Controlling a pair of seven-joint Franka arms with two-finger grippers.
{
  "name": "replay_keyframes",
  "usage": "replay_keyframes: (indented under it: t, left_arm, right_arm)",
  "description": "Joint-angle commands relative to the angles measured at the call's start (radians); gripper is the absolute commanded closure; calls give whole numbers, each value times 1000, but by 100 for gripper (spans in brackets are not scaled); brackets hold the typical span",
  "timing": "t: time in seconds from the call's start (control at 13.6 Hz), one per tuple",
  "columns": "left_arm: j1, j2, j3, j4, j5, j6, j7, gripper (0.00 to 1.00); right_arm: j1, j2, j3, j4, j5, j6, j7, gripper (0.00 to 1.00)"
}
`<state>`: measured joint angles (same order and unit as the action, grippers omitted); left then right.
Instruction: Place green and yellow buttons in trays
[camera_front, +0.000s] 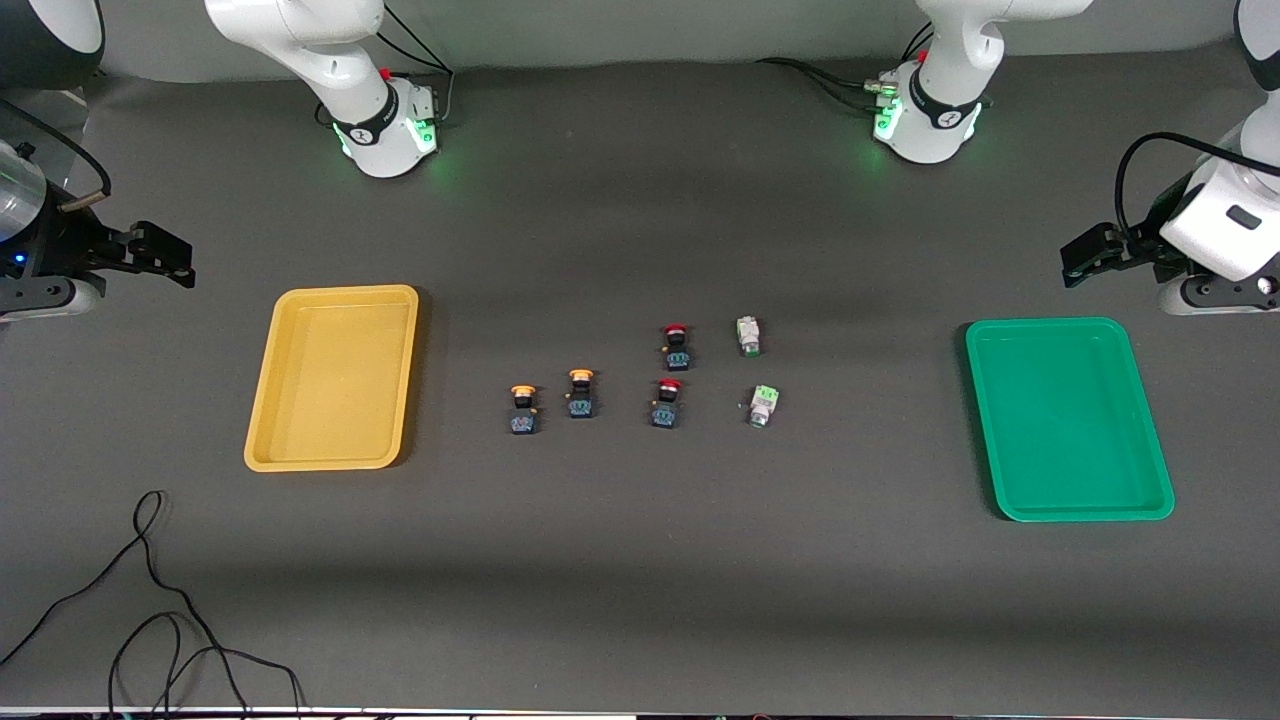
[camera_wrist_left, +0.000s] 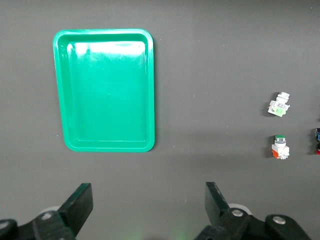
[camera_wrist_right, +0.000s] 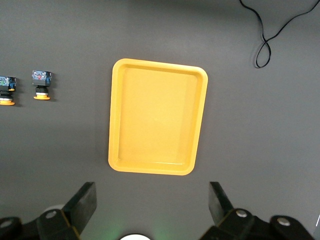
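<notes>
Green and yellow buttons lying mid-table: two yellow-capped switches (camera_front: 523, 410) (camera_front: 581, 393) toward the yellow tray (camera_front: 335, 377), two green-and-white switches (camera_front: 748, 335) (camera_front: 763, 405) toward the green tray (camera_front: 1068, 418), two red-capped switches (camera_front: 675, 346) (camera_front: 666, 402) between. Both trays without buttons. Left gripper (camera_front: 1085, 252) parked, fingers spread wide, above the table's edge beside the green tray. Right gripper (camera_front: 160, 256) likewise spread, waiting beside the yellow tray.

i'm looking at a robotics lab: two white arm bases (camera_front: 385, 125) bolted onto a dark grey covered table (camera_front: 640, 600), loose black cables (camera_front: 150, 600) trailing along its edge.
</notes>
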<state>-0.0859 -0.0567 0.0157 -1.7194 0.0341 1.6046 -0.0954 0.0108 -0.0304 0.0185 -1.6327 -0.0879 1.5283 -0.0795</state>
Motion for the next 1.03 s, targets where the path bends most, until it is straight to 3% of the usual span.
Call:
replay_keyframes:
  t: [0.0,0.95]
  left_arm:
    - [-2,-17,-2,-6,-2,-15,-13,0]
    - [-3,-22,-2,-11,-57,-25,-15,0]
  right_arm:
    - [0,15,3,28,16,-16,20,1]
    - [-3,33,0,31,82,-8,35,0]
